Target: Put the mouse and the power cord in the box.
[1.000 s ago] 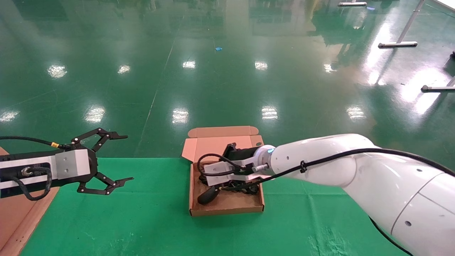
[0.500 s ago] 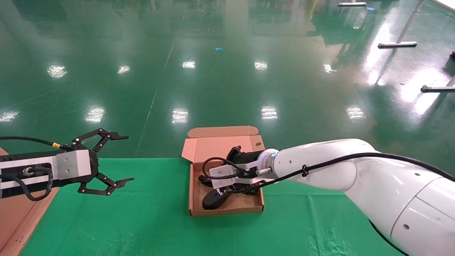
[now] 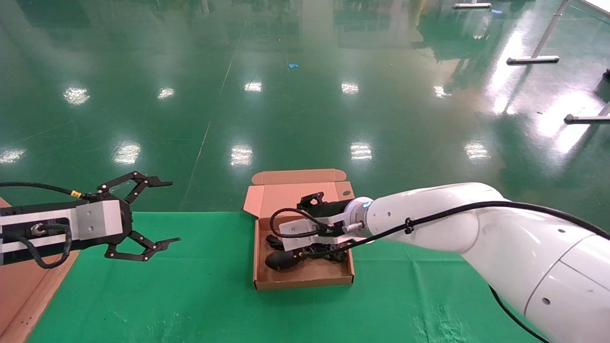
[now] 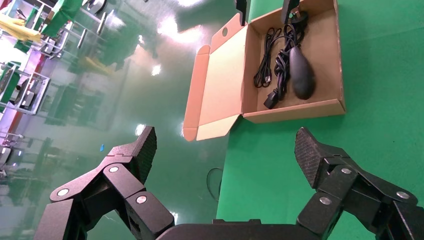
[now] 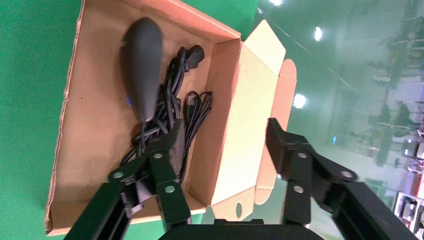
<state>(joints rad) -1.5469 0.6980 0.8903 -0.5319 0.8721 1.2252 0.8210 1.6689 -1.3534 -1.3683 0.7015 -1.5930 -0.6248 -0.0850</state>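
The box [image 3: 305, 282] stands open on the green cloth, its lid [image 3: 290, 194] leaning back over the table's far edge. Inside lie the black mouse [image 3: 281, 260] and the bundled power cord [image 3: 333, 252]. The left wrist view shows the mouse [image 4: 302, 76] beside the cord [image 4: 281, 62] and its plug [image 4: 271, 98]. My right gripper [image 3: 307, 220] hangs open over the box's back half. One finger [image 5: 167, 145] is above the cord [image 5: 172, 95], the other [image 5: 280, 142] over the lid. The mouse [image 5: 143, 65] lies free. My left gripper [image 3: 172, 211] hovers open far to the left.
A flat brown board [image 3: 19, 286] lies at the table's left edge under my left arm. The green cloth [image 3: 190, 295] ends just behind the box, with glossy green floor beyond. Metal stand legs [image 3: 533, 60] are far off at the right.
My right gripper was nearly closed and has now partly opened. The mouse shifted slightly inside the box. The left arm has not moved.
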